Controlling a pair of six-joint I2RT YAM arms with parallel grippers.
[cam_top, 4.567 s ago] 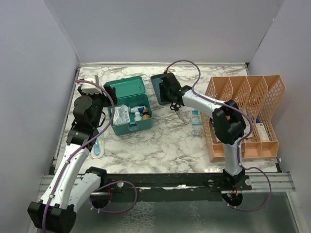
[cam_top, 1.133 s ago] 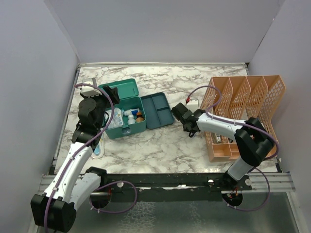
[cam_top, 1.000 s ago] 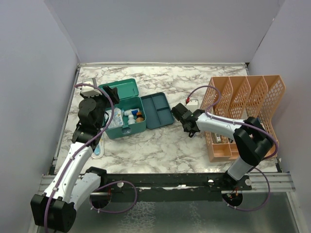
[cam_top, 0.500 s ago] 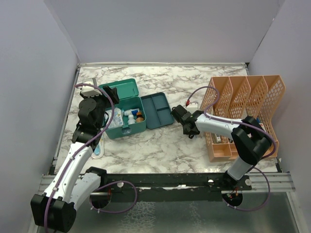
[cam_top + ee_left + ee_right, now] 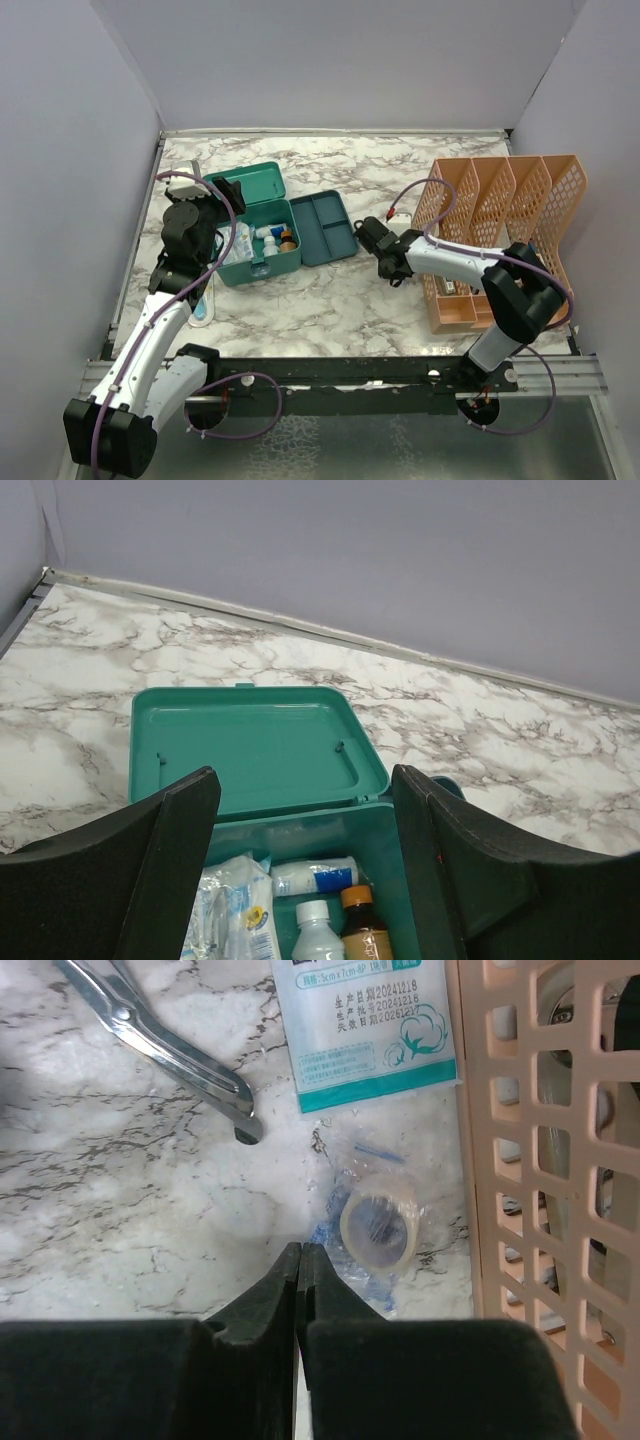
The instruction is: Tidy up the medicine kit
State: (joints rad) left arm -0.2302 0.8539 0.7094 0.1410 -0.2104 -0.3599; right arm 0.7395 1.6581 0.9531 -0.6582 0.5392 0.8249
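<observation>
From above, the medicine kit (image 5: 262,236) stands open at the left middle of the marble counter (image 5: 330,300), lid tipped back, with its divided insert tray (image 5: 326,228) just beside it on the right. The left end effector (image 5: 231,190) hangs over the kit's lid; the right end effector (image 5: 391,272) is low between the tray and the orange mesh rack (image 5: 505,235). The left wrist view shows that end effector's fingers (image 5: 175,850) spread wide above the kit, with small bottles (image 5: 318,927) inside. The right wrist view shows the fingers (image 5: 270,1300) pressed together at the counter, just beside a wrapped tape roll (image 5: 379,1226), with a cotton packet (image 5: 365,1030) and metal scissors (image 5: 160,1035) beyond.
</observation>
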